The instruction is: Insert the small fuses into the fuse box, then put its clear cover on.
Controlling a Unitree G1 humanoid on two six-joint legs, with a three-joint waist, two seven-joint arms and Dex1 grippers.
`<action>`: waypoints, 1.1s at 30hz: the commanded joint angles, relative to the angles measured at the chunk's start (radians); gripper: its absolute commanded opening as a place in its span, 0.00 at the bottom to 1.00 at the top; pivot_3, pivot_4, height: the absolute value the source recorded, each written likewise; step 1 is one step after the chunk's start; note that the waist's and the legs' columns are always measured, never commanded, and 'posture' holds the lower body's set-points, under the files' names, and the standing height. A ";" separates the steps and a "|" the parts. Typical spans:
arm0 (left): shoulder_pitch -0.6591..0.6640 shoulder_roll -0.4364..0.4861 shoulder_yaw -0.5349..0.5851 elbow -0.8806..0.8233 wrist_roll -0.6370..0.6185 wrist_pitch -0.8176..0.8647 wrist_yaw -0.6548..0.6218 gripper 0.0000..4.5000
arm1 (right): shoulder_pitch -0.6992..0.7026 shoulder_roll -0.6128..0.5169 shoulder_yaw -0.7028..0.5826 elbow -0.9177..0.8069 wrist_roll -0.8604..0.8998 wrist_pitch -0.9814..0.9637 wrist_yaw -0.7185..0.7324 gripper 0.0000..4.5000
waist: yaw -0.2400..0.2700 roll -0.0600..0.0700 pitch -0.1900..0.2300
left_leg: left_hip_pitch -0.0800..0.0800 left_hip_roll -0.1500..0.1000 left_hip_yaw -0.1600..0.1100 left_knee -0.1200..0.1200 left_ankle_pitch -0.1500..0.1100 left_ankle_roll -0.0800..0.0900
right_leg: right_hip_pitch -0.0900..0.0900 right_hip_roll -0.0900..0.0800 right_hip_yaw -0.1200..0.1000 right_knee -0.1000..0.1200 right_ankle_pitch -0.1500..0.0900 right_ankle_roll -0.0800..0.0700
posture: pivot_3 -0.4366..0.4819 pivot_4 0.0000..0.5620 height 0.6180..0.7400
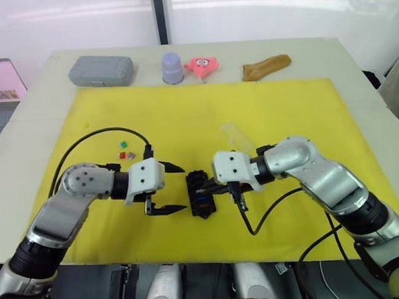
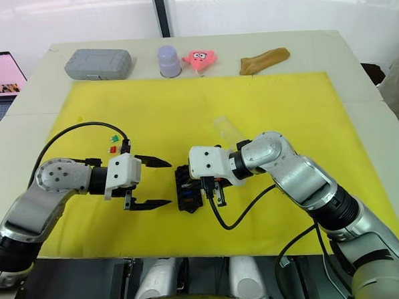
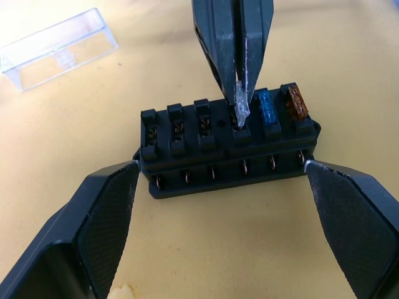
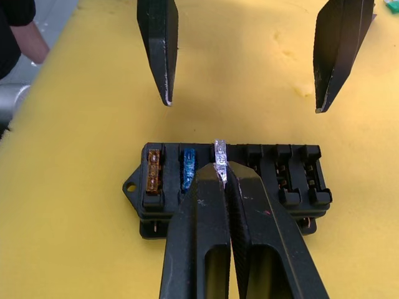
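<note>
1. Head views: nearest the camera, the left end effector (image 1: 169,188) hangs with its two black fingers spread wide, just left of the black fuse box (image 1: 200,193) on the yellow mat (image 1: 284,111). The right end effector (image 1: 211,186) is pinched shut on a clear fuse over the box. The clear cover (image 1: 236,135) lies on the mat behind the right wrist. Loose fuses (image 1: 124,150) sit left of the box, near the left arm's cable. At the counter's (image 1: 356,74) far edge stand a grey case (image 1: 102,70), a lilac cup (image 1: 172,68), a pink toy (image 1: 203,65) and a brown object (image 1: 266,67).

2. Left wrist view: the open fingers flank the fuse box (image 3: 224,149); the clear fuse (image 3: 240,107) touches the fourth slot, beside a blue fuse (image 3: 265,107) and an amber fuse (image 3: 296,103).

3. Right wrist view: closed fingers (image 4: 206,212) grip the clear fuse.
</note>
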 commanded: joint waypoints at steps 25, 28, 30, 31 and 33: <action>-0.002 -0.016 -0.001 -0.016 0.024 -0.025 0.005 0.99 | 0.013 -0.009 0.036 -0.005 -0.051 -0.034 0.012 0.00 | 0.000 0.000 0.000 | 0.000 0.000 0.000 0.000 0.000 0.000 | 0.000 0.000 0.000 0.000 0.000 0.000 | 0.48 0.27 1.00; -0.005 -0.018 -0.001 -0.011 0.026 -0.028 0.004 0.99 | 0.008 -0.007 0.027 -0.012 -0.042 -0.027 0.014 0.00 | 0.000 0.000 0.000 | 0.000 0.000 0.000 0.000 0.000 0.000 | 0.000 0.000 0.000 0.000 0.000 0.000 | 0.48 0.27 1.00; -0.006 -0.019 -0.001 -0.009 0.027 -0.030 0.003 0.99 | 0.005 -0.010 0.019 -0.018 -0.035 -0.023 0.018 0.00 | 0.000 0.000 0.000 | 0.000 0.000 0.000 0.000 0.000 0.000 | 0.000 0.000 0.000 0.000 0.000 0.000 | 0.48 0.27 1.00; -0.007 -0.020 -0.001 -0.008 0.028 -0.031 0.003 0.99 | 0.004 -0.011 0.017 -0.020 -0.033 -0.023 0.019 0.00 | 0.000 0.000 0.000 | 0.000 0.000 0.000 0.000 0.000 0.000 | 0.000 0.000 0.000 0.000 0.000 0.000 | 0.48 0.27 1.00; -0.009 -0.020 -0.002 -0.005 0.028 -0.033 0.003 0.99 | 0.005 -0.013 0.012 -0.029 -0.025 -0.013 0.020 0.00 | 0.000 0.000 0.000 | 0.000 0.000 0.000 0.000 0.000 0.000 | 0.000 0.000 0.000 0.000 0.000 0.000 | 0.48 0.27 1.00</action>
